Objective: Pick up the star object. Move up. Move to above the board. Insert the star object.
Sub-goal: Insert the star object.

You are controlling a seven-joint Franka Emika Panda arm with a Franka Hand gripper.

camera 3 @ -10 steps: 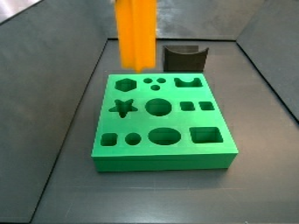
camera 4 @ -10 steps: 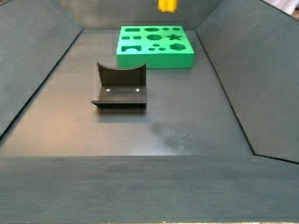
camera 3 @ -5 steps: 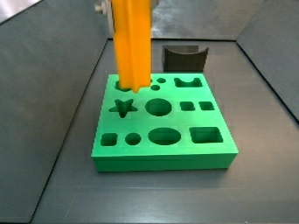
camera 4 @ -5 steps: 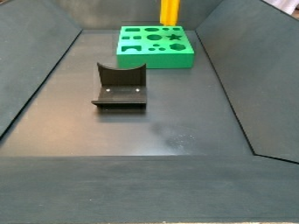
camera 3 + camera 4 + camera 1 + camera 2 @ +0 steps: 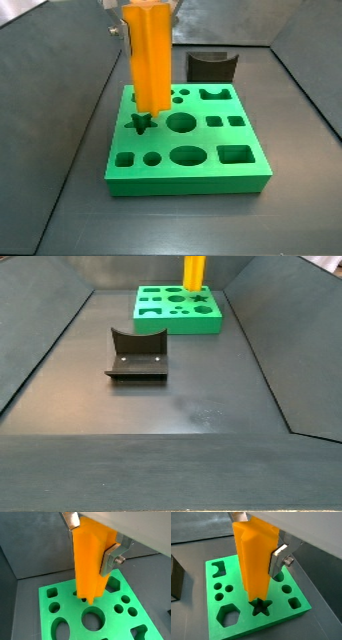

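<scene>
The star object (image 5: pixel 148 60) is a tall orange prism, held upright in my gripper (image 5: pixel 258 539), which is shut on its upper part. Its lower end stands right at the star-shaped hole (image 5: pixel 260 607) of the green board (image 5: pixel 247 176), just touching or just above it. The silver fingers (image 5: pixel 279 558) clamp its sides in both wrist views, and the prism shows there too (image 5: pixel 88 562). In a side view the prism (image 5: pixel 195 272) rises from the board's (image 5: pixel 158 321) far right part. The gripper body is mostly out of frame in both side views.
The dark L-shaped fixture (image 5: pixel 136 354) stands on the dark grey floor in front of the board; it shows behind the board in a side view (image 5: pixel 211 66). Grey walls enclose the floor. The board holds several other holes: circles, squares, a hexagon (image 5: pixel 230 614).
The gripper has come down with the star object over the last second and shifted toward the star hole. Its lower end now sits at the hole instead of high above the board's back edge.
</scene>
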